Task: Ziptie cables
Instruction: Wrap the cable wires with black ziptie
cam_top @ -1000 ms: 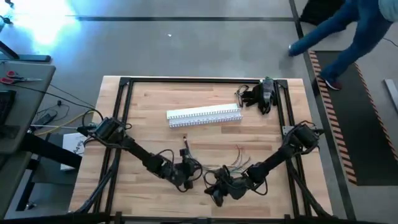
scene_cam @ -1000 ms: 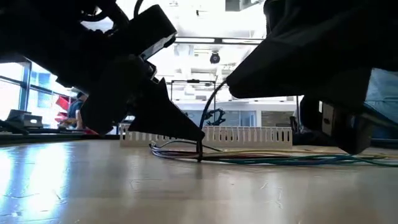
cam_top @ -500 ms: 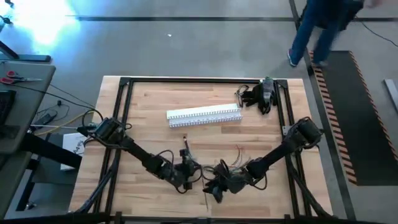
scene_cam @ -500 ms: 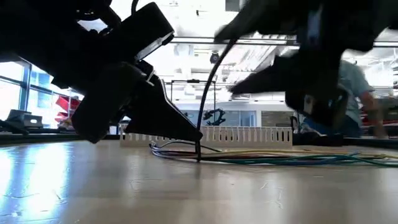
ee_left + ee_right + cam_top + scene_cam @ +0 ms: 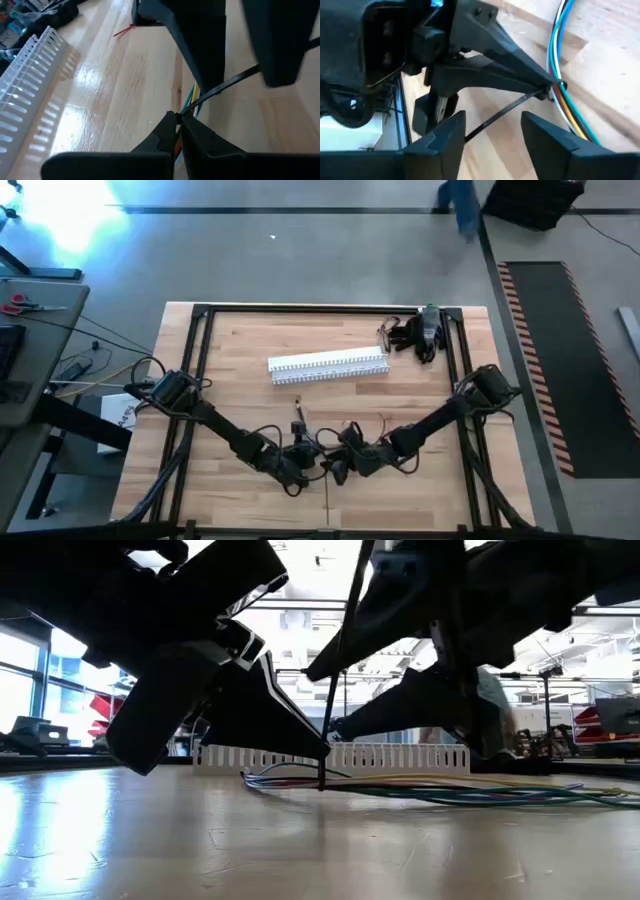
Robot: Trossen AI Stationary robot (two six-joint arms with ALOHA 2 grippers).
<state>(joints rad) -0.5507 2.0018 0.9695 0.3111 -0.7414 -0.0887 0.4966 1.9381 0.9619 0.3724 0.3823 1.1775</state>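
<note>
From above, the wooden tabletop carries a long white slotted plastic channel near its far side and a black bundle of gear by the far right corner. The two dark arms meet near the front middle. The left gripper and the right gripper sit very close together there, over the thin coloured cables, which lie on the wood just in front of the white channel's right half. From table height, the cables lie flat on the wood in a loose bunch, with the white channel standing behind them. A thin black zip tie rises up from the bunch, and the left gripper has its pointed tip right at it. In the left wrist view, the left gripper has its jaws pressed together, pinching the black zip tie right where it wraps the cables. The white channel lies off to one side. In the right wrist view, the right gripper has its jaws spread wide, one on each side of the zip tie's long tail and not touching it. The left gripper pinches the tie at the blue, white and yellow cables.
</note>
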